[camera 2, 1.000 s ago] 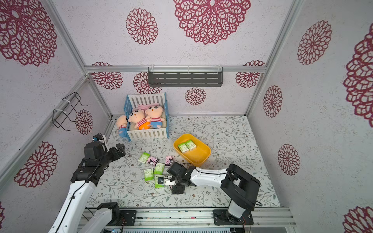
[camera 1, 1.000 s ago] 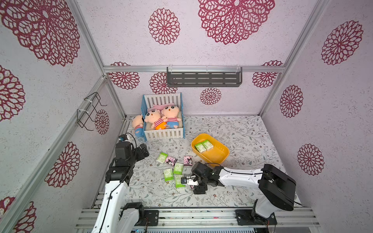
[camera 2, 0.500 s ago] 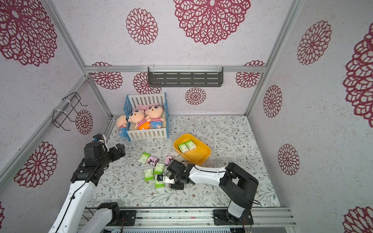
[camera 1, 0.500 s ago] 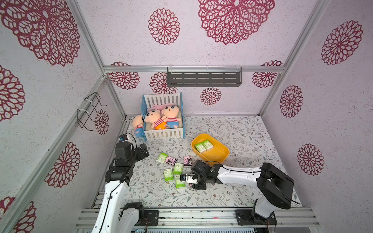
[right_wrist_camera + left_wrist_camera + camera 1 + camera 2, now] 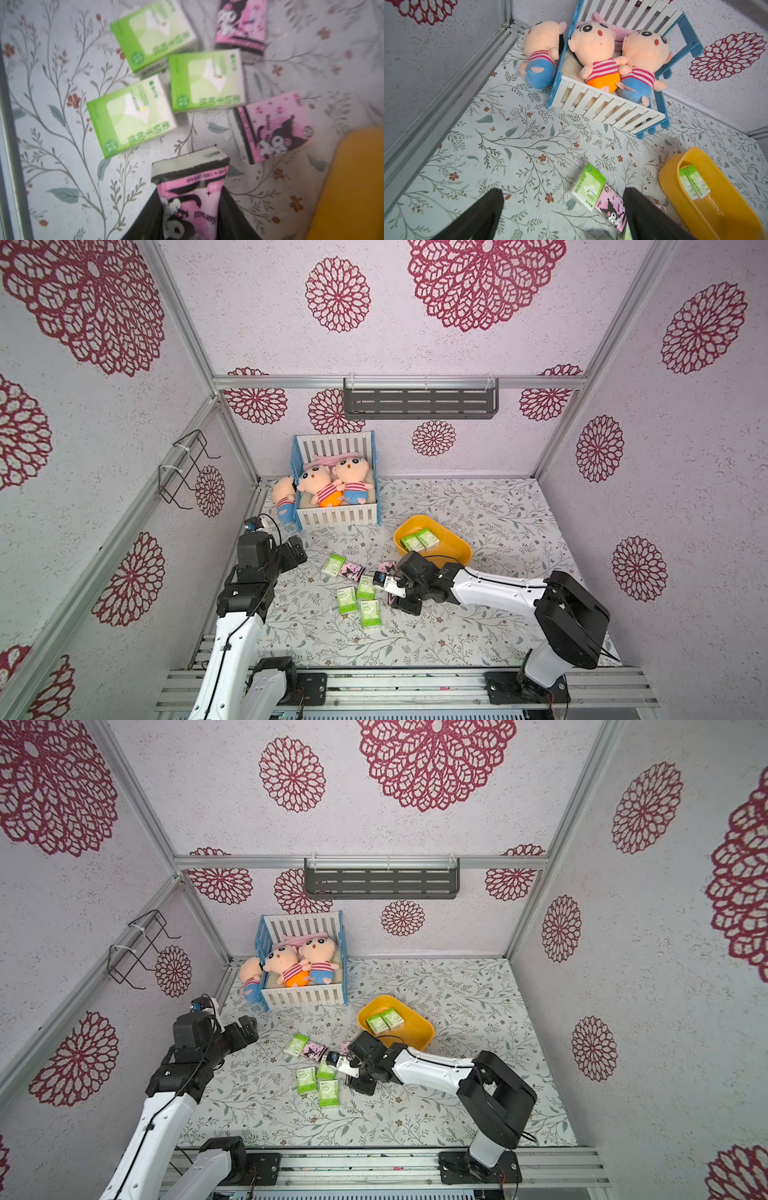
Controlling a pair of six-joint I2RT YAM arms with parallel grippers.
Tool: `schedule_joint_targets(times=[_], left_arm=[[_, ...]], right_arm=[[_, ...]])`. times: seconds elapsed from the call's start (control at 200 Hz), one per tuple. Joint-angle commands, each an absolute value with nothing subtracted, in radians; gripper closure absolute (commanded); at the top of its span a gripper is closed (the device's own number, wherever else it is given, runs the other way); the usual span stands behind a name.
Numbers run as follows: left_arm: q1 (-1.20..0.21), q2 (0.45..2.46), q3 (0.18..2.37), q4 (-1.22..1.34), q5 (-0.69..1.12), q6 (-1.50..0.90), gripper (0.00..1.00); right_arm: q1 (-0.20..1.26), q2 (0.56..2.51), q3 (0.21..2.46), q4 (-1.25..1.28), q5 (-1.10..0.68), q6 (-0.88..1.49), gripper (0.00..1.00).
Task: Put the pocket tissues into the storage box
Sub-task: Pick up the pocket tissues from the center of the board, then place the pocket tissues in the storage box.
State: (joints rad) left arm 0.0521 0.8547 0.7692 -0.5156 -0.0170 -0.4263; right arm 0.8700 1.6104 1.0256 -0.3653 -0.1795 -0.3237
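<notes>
My right gripper point(image 5: 191, 209) is shut on a pink pocket tissue packet point(image 5: 190, 182) with a black cartoon figure; in a top view the right gripper point(image 5: 388, 585) sits just in front of the yellow storage box point(image 5: 457, 549). Two green packets point(image 5: 419, 540) lie inside the storage box point(image 5: 353, 176). On the mat lie three green packets point(image 5: 207, 81) together, two pink ones point(image 5: 276, 126) and a fourth green one point(image 5: 333, 565). My left gripper point(image 5: 562, 207) hangs open and empty, left of the packets, also seen in a top view point(image 5: 245, 1029).
A white-slatted, blue-sided crate point(image 5: 338, 516) with plush dolls stands at the back left, one doll point(image 5: 282, 497) lying outside it. A grey shelf point(image 5: 419, 400) hangs on the back wall and a wire rack point(image 5: 183, 468) on the left wall.
My right gripper has gone from open to shut on the pink packet and shifted a little away from the front edge, towards the box. The left arm has not moved.
</notes>
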Motion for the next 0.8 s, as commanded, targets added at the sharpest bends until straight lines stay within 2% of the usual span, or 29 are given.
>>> schedule_joint_targets(times=[0.0, 0.2, 0.405, 0.796], left_arm=[[0.047, 0.845, 0.762, -0.521, -0.023, -0.416, 0.03], [0.046, 0.849, 0.762, -0.520, -0.021, -0.420, 0.03], [0.047, 0.853, 0.762, -0.519, -0.020, -0.422, 0.03], [0.046, 0.851, 0.762, -0.524, -0.024, -0.416, 0.03]], right_arm=[[0.814, 1.503, 1.063, -0.255, -0.202, -0.199, 0.60], [0.659, 1.442, 1.086, -0.207, -0.151, -0.080, 0.60], [0.547, 1.512, 1.158, -0.300, -0.083, -0.042, 0.59], [0.479, 1.651, 1.198, -0.443, -0.016, -0.032, 0.57]])
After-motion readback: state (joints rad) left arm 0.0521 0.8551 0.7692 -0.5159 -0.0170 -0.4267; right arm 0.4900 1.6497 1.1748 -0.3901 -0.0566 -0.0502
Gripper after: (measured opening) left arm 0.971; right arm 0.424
